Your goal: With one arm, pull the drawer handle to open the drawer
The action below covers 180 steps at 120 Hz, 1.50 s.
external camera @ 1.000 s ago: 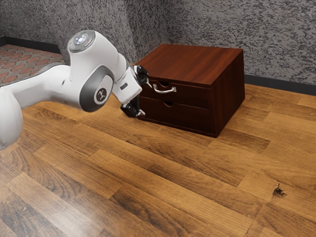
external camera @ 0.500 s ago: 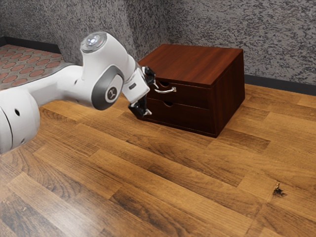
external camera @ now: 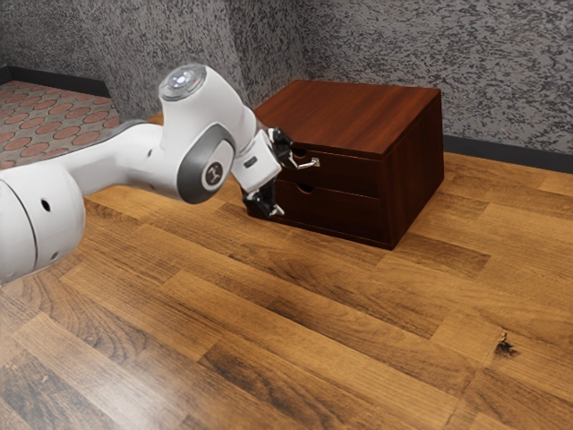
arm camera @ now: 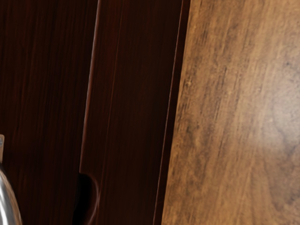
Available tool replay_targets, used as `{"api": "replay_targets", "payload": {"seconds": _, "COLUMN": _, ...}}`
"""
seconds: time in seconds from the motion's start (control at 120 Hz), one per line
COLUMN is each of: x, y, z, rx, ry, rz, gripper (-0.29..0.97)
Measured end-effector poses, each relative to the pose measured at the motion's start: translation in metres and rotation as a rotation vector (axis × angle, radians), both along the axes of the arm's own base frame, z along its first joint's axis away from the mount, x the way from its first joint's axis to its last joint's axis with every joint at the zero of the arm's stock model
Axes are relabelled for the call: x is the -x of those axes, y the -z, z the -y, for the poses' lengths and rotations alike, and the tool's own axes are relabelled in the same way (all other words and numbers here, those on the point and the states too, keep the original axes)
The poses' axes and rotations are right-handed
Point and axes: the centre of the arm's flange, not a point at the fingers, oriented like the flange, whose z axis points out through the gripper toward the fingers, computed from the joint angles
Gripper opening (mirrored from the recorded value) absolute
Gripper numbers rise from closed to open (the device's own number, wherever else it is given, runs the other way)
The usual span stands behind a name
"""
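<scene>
A dark red-brown cabinet (external camera: 358,116) with two drawers stands on the wooden floor by the wall. The upper drawer (external camera: 345,170) carries a silver handle (external camera: 309,163) and looks flush with the cabinet front. My gripper (external camera: 283,182) is right at the drawer fronts, at the handle's end nearer the arm, and partly covers it. Its black fingers (external camera: 285,145) stand apart, so it is open with nothing held. In the wrist view the dark drawer front (arm camera: 131,93) is very close, with a piece of the silver handle (arm camera: 7,204) beside it.
The lower drawer has a finger notch (external camera: 305,188) (arm camera: 86,199). Wooden floor (external camera: 313,313) stretches in front of the cabinet. A small dark speck (external camera: 506,345) lies at the exterior view's right. A patterned rug (external camera: 45,107) lies at the far left, under a grey wall.
My arm has swung toward the exterior view's right. The hand has gone from short of the cabinet's corner to right against the drawer fronts, at the handle. The drawer has not moved.
</scene>
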Motion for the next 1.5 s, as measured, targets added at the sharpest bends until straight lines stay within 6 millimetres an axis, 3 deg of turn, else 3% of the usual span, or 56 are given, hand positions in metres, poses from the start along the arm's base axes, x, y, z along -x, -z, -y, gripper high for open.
{"api": "replay_targets", "payload": {"seconds": 0.183, "x": -0.009, "y": -0.009, "z": -0.005, "rx": 0.005, "ry": -0.005, "rz": 0.028, "gripper": 0.68}}
{"api": "replay_targets", "payload": {"seconds": 0.583, "x": -0.016, "y": 0.008, "z": -0.011, "rx": 0.017, "ry": -0.012, "rz": 0.007, "gripper": 0.68}}
{"api": "replay_targets", "payload": {"seconds": 0.817, "x": -0.011, "y": 0.001, "z": -0.012, "rx": 0.034, "ry": -0.021, "rz": 0.016, "gripper": 0.45}}
{"api": "replay_targets", "payload": {"seconds": 0.992, "x": 0.017, "y": -0.013, "z": -0.004, "rx": 0.034, "ry": -0.02, "rz": 0.003, "gripper": 0.31}}
{"api": "replay_targets", "payload": {"seconds": 1.183, "x": 0.045, "y": -0.013, "z": 0.0, "rx": 0.035, "ry": -0.026, "rz": -0.025, "gripper": 0.32}}
{"api": "replay_targets", "payload": {"seconds": 1.35, "x": 0.078, "y": -0.029, "z": 0.006, "rx": 0.03, "ry": -0.028, "rz": -0.018, "gripper": 0.28}}
{"api": "replay_targets", "payload": {"seconds": 1.5, "x": 0.098, "y": -0.027, "z": 0.015, "rx": 0.03, "ry": -0.024, "rz": -0.033, "gripper": 0.29}}
